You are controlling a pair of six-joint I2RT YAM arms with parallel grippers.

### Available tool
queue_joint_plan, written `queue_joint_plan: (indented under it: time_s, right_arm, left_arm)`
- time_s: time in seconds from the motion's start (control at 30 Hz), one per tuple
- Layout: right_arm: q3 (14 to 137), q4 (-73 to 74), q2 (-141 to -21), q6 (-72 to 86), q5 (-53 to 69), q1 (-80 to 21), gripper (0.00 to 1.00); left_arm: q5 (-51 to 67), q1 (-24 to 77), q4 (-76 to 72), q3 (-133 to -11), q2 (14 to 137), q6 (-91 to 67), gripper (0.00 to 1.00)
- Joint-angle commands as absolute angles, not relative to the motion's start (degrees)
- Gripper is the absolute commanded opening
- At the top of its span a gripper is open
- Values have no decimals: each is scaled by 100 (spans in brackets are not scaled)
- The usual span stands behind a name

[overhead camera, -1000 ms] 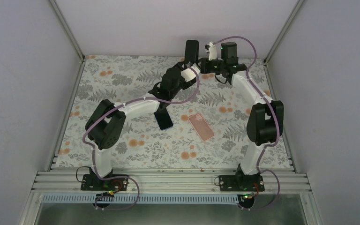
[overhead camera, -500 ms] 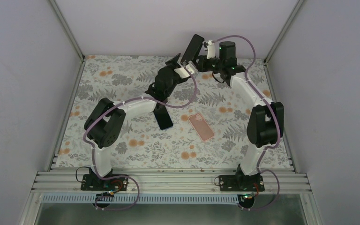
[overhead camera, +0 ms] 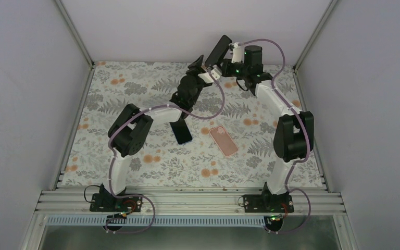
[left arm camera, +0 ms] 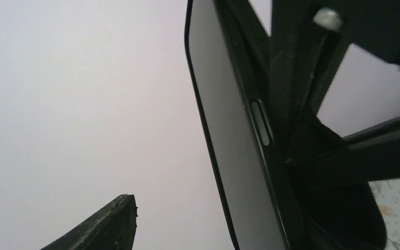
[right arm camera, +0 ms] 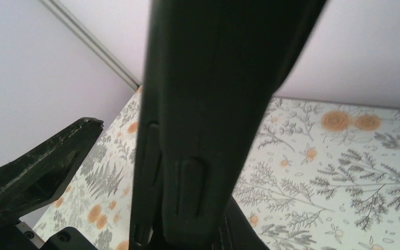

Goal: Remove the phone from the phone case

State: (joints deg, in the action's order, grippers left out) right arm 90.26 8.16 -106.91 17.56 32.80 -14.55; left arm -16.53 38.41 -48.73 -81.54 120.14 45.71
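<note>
The right gripper [overhead camera: 223,61] is clamping the phone [overhead camera: 219,48], which is sitting in its black case [right arm camera: 203,104], and is holding it tilted in the air above the far edge of the worktop [overhead camera: 135,88], a little right of the middle; the left gripper [overhead camera: 200,63] is hovering just beside the phone's lower end with its jaws standing apart, gripping nothing.

The step in hand is looking like a second grip, so that case and phone can be worked apart; done well, the left gripper should be taking the case lip at a corner, avoiding the glass and the side button [left arm camera: 260,122], and peeling that corner back before any pulling; the right grip should be firm without pinching the case walls onto the phone, since a slip here is risking a drop onto the worktop.

Only the top view is showing both arms together, plus a pink case [overhead camera: 224,140] and a dark slab [overhead camera: 182,133] lying flat near the worktop's middle, close together but apart; only the left wrist view is showing the grey screen face and one left finger [left arm camera: 109,224] well apart from it, the other being hidden; only the right wrist view is showing the case's moulded button covers [right arm camera: 190,187], and a black finger at lower left whose owner I cannot tell.
</note>
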Motion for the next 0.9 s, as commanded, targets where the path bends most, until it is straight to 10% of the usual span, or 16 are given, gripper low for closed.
queue_joint_plan:
  time_s: [0.0, 0.2, 0.87]
  right_arm:
    - [8798, 1636, -10467, 1767, 4898, -1797, 3]
    - [8597, 1493, -10452, 1918, 5181, -1914, 3]
    - [8691, 1692, -10588, 1722, 4976, -2008, 3]
  left_arm:
    - [-2893, 3209, -5337, -9038, 12302, 4588, 66]
    - [-2823, 3271, -5374, -9345, 12659, 4610, 63]
    - [-2062, 3586, -4940, -9296, 12391, 3914, 2]
